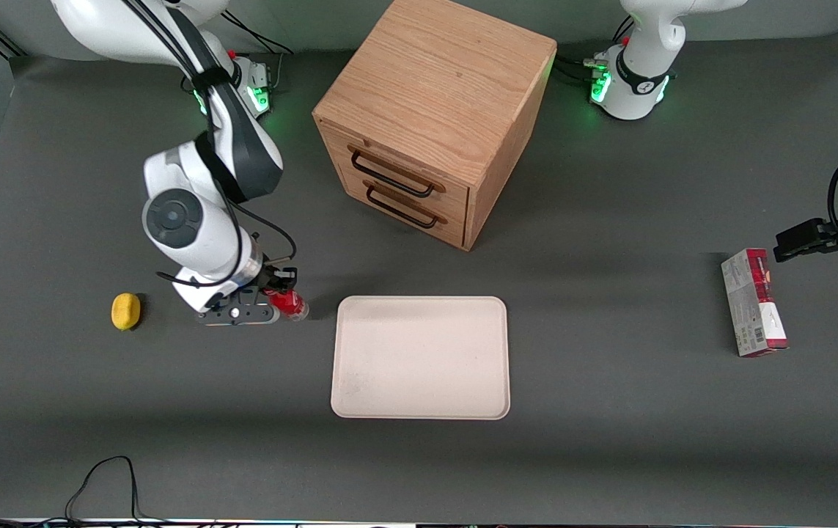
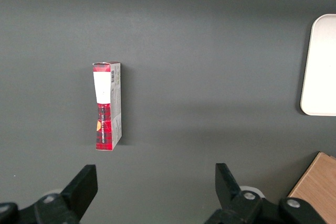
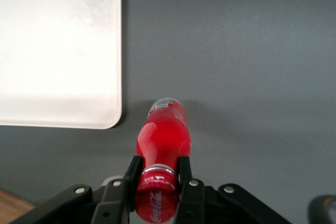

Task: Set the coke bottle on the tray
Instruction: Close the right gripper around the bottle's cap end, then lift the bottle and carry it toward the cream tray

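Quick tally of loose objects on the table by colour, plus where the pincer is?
Red: 2 - small red coke bottle, red-and-grey rectangular carton
Yellow: 1 - small yellow lemon-like fruit
Cream: 1 - flat rectangular cream tray
Wood: 1 - wooden two-drawer cabinet
Total: 5
Pincer shut on the bottle's neck, beside the tray.

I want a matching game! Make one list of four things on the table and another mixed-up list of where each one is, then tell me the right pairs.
Things:
1. coke bottle
2. tray
3. lemon
4. red-and-grey carton

Places:
A. lying at the parked arm's end of the table
B. flat on the table, nearer the front camera than the wooden cabinet, nothing on it
C. held at its neck in the gripper, beside the tray
D. alone on the table at the working arm's end

Pairs: 1-C, 2-B, 3-D, 4-A
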Robot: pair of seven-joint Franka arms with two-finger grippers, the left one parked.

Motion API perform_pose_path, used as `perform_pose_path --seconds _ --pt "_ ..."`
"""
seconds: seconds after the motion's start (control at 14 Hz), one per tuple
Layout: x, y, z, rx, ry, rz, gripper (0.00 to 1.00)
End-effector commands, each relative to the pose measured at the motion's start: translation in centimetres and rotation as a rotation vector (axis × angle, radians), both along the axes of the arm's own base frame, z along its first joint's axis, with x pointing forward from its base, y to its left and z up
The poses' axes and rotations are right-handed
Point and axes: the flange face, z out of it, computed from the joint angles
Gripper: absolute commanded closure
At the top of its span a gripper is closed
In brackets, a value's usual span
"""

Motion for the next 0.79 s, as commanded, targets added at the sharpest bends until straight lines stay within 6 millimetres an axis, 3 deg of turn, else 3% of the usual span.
perform_pose_path --seconds 0.0,0.14,0.29,0.43,0.64,0.71 --pt "0.6 0.1 10.0 0.015 -0.020 0.006 0.89" --pt "0.3 -0.2 15.8 0.018 -0.024 0.005 0.90" --pt "-0.1 -0.2 18.9 0.021 -0.026 0.011 0.90" --pt "0.2 0.5 19.1 0.023 -0.036 0.022 0.92" --pt "3.6 3.5 18.8 0.036 -0.098 0.041 0.96" --pt "4.5 4.6 17.8 0.041 -0.105 0.051 0.97"
